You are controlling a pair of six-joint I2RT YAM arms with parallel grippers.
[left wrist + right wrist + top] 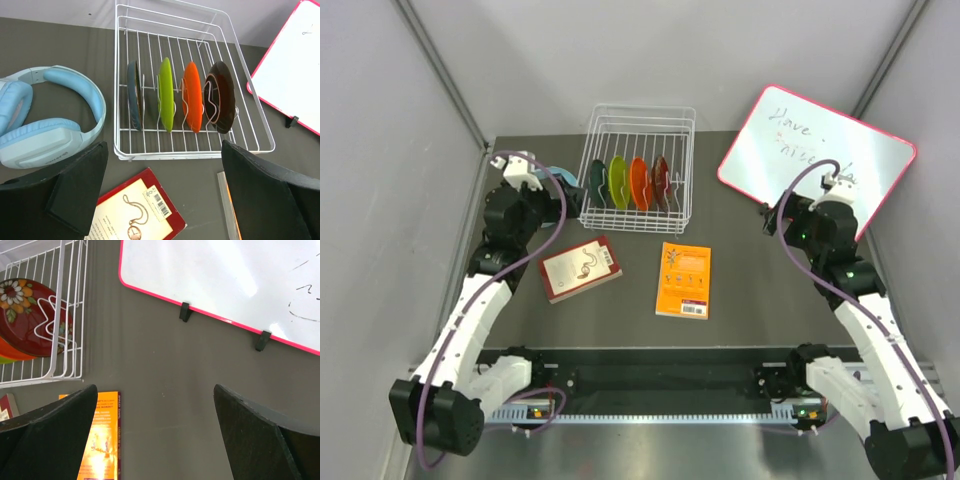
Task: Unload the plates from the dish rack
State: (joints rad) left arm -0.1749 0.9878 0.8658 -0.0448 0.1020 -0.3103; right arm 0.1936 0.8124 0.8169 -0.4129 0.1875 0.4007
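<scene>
All four plates stand on edge in the slots of the white wire dish rack at the far middle of the bench: dark teal plate, lime plate, orange plate, then the dark red floral plate. None is out yet, so I judge the unloading not begun.

The left pincer hangs by the rack's left side, spread wide and empty. The right pincer is equally wide and empty, over bare bench between rack and pink-framed whiteboard.

Light blue headphones lie just left of the rack. A red book and an orange book lie nearer.
</scene>
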